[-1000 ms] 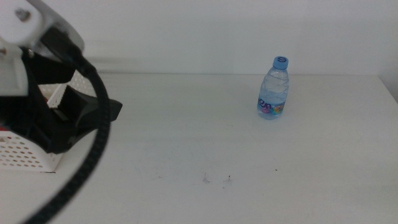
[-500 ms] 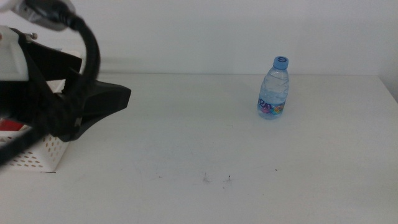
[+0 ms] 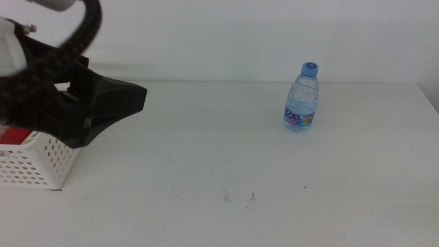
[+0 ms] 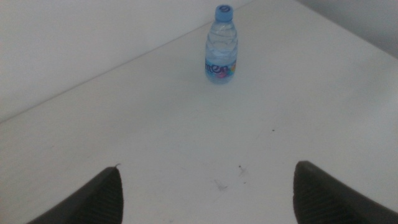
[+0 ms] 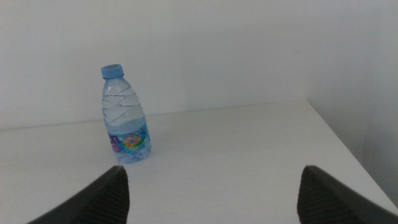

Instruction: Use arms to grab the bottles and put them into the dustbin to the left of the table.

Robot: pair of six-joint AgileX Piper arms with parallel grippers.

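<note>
White table (image 3: 206,151) | 1 water bottle (image 3: 302,97) upright, well apart from dustbin (image 3: 34,165) | left gripper (image 4: 205,193) spread, empty | advice: approach level, pinch mid-body.

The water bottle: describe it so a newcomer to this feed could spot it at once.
On the white table, look toward the far edge, right of centre, well away from the white perforated dustbin at the left side. The water bottle stands upright there alone: small, clear, with a blue cap and a colourful label, the only bottle on the tabletop.
</note>
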